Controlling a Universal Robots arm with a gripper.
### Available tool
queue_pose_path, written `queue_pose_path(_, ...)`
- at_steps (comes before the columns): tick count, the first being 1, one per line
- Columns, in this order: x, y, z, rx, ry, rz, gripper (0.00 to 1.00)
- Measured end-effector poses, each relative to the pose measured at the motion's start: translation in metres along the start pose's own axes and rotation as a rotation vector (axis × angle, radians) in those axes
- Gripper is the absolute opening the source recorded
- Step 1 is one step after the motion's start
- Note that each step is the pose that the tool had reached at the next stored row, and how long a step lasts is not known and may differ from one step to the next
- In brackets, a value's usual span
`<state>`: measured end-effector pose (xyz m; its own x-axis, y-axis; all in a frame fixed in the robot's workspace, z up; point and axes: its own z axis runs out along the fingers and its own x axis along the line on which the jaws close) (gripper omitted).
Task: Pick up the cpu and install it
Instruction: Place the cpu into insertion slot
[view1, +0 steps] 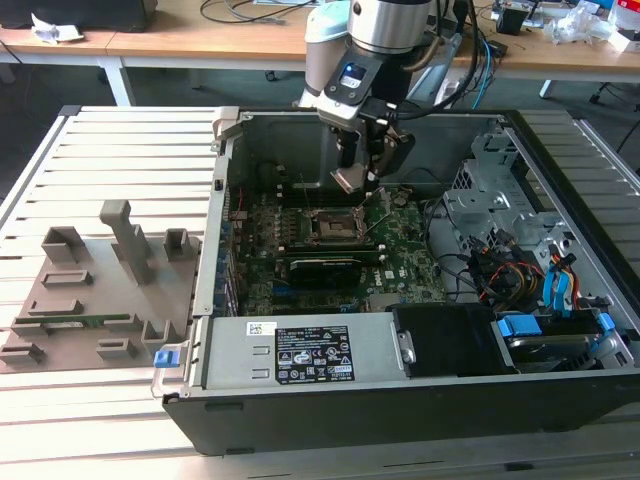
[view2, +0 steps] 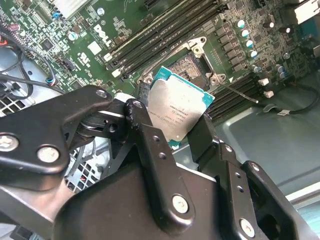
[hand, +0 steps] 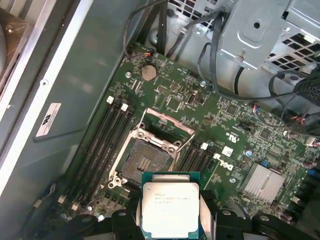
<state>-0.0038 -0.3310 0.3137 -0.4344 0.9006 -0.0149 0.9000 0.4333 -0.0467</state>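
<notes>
My gripper (view1: 362, 172) is shut on the cpu (view1: 349, 181), a flat silvery square chip with a thin green rim. It hangs inside the open computer case, a little above the motherboard (view1: 400, 262). The cpu (view2: 180, 106) sits held by its edges between two black fingers (view2: 150, 145) in both wrist views. The dark open socket (hand: 147, 162) lies on the board just beyond the held cpu (hand: 170, 205), its metal bracket (hand: 167, 123) lifted back. In the exterior view the socket (view1: 333, 226) is below and slightly to the left of the gripper.
The case walls (view1: 225, 190) surround the board. A long black card (view1: 325, 266) lies in front of the socket. A drive cage (view1: 490, 190) and loose cables (view1: 480, 270) stand at the exterior view's right. A grey parts fixture (view1: 90, 290) rests outside the case, left.
</notes>
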Motion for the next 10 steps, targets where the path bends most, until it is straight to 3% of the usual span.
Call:
queue_pose_path(4,0.0000,0.0000,0.0000,0.0006,0.0018,0.038,0.55)
queue_pose_path(10,0.0000,0.0000,0.0002,0.0022,0.0070,0.150,0.55)
